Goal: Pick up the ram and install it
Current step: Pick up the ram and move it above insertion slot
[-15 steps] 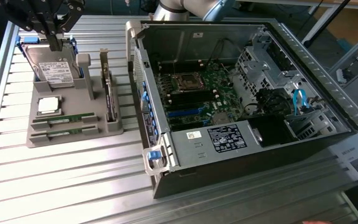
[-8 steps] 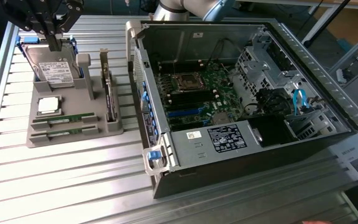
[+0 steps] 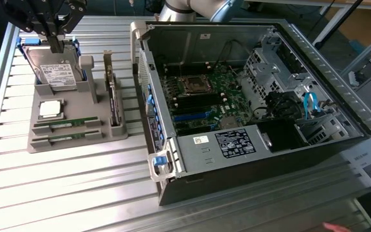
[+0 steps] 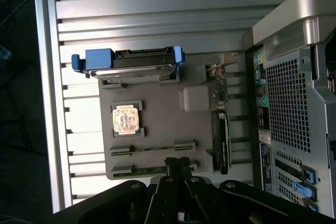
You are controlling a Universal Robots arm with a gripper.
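Observation:
Two green ram sticks (image 3: pixel 66 124) (image 3: pixel 60 138) lie on edge in slots at the near end of a grey holder (image 3: pixel 76 145). The wrist view shows them as thin strips (image 4: pixel 152 148) (image 4: pixel 142 170). My gripper (image 3: pixel 56 47) hangs at the exterior view's upper left, above the holder's hard drive (image 3: pixel 60 72), with its fingers shut and nothing between them. In the wrist view the shut fingertips (image 4: pixel 178 162) overlap one end of the nearer ram stick, well above it.
The holder also carries a square silver processor (image 3: pixel 50 108) and an upright dark expansion card (image 3: pixel 112 96). An open computer case (image 3: pixel 314 150) with its motherboard (image 3: pixel 202 99) lies to the exterior view's right on the slatted metal table (image 3: pixel 76 188).

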